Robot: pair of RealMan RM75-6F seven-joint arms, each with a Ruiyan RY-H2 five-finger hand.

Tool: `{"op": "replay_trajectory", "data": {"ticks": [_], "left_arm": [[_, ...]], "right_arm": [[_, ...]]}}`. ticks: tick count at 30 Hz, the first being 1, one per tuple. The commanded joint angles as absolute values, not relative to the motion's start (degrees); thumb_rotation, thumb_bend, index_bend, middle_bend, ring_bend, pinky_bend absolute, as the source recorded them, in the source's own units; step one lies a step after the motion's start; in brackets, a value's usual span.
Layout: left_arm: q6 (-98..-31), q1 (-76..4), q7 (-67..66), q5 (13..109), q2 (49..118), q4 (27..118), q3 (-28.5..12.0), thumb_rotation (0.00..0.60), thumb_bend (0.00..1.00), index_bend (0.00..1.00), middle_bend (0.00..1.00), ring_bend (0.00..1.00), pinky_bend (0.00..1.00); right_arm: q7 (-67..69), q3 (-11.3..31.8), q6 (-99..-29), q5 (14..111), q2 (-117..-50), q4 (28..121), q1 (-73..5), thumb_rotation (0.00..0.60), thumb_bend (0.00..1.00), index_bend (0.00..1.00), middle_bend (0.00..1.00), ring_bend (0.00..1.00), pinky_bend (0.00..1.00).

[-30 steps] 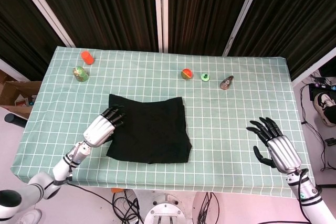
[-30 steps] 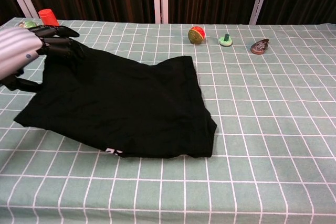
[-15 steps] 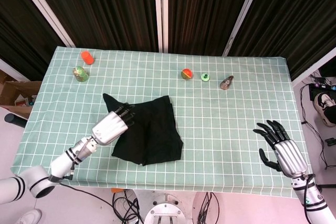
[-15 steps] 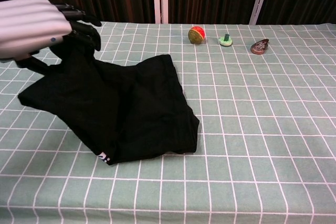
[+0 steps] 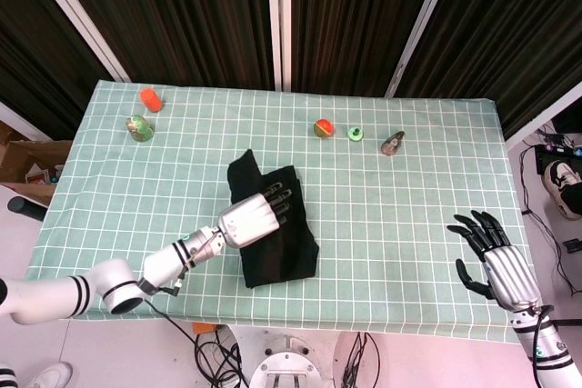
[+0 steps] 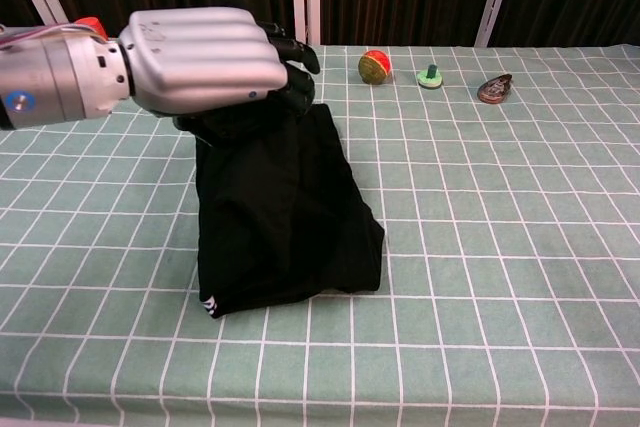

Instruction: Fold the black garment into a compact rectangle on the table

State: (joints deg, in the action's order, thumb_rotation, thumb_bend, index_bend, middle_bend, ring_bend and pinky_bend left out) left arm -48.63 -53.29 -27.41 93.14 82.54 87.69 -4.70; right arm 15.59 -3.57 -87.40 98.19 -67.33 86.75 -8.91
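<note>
Black garment (image 5: 273,229) bunched mid-desk toward the near edge, left hand (image 5: 252,218) over it, blocking the middle lane. Far edge: ball (image 5: 322,127), green knob (image 5: 356,134), brown piece (image 5: 393,143) in a row, small gaps between. Far-left corner: orange cup (image 5: 150,99), green object (image 5: 139,127). Right half of desk (image 5: 427,188) open; right hand (image 5: 496,261) at near-right corner.

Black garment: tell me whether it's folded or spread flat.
Partly folded: the black garment lies doubled into a narrow strip, its raised edge held by the left hand.

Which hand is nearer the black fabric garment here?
Left. The left hand grips the black fabric garment, lifting one edge over it; the right hand hovers open far off near the table's edge.
</note>
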Motion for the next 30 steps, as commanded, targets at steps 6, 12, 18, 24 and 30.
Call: {"op": "replay_trajectory", "data": {"ticks": [6, 12, 18, 24, 30], "left_arm": [[-40.47, -59.08, -27.72, 87.15, 90.76, 81.32, -7.61, 0.600, 0.61, 0.52, 0.30, 0.14, 0.17], [-38.72, -60.22, -24.35, 82.68, 95.37, 75.34, -8.63, 0.600, 0.60, 0.51, 0.29, 0.13, 0.17], [-41.23, -59.20, -20.93, 79.21, 97.43, 73.66, -10.09, 0.600, 0.10, 0.24, 0.20, 0.09, 0.17], [-48.36, -56.07, -11.91, 78.77, 96.78, 78.55, -12.45, 0.600, 0.01, 0.17, 0.18, 0.09, 0.17], [-56.58, -49.68, -9.22, 79.67, 90.05, 86.44, -10.82, 0.600, 0.01, 0.17, 0.18, 0.09, 0.17]], "right_arm": [[15.94, -3.45, -87.26, 97.76, -67.47, 86.39, -8.56, 0.600, 0.50, 0.23, 0.14, 0.00, 0.03], [16.39, -3.38, -86.86, 97.38, -67.43, 86.01, -8.42, 0.600, 0.50, 0.23, 0.14, 0.00, 0.03], [16.48, -3.17, -86.62, 97.31, -67.44, 86.03, -8.47, 0.600, 0.50, 0.23, 0.14, 0.00, 0.03], [16.32, -2.81, -86.30, 97.29, -67.44, 86.20, -8.73, 0.600, 0.50, 0.23, 0.14, 0.00, 0.03], [16.81, -2.41, -84.46, 97.91, -67.25, 86.70, -10.35, 0.600, 0.50, 0.23, 0.14, 0.00, 0.03]]}}
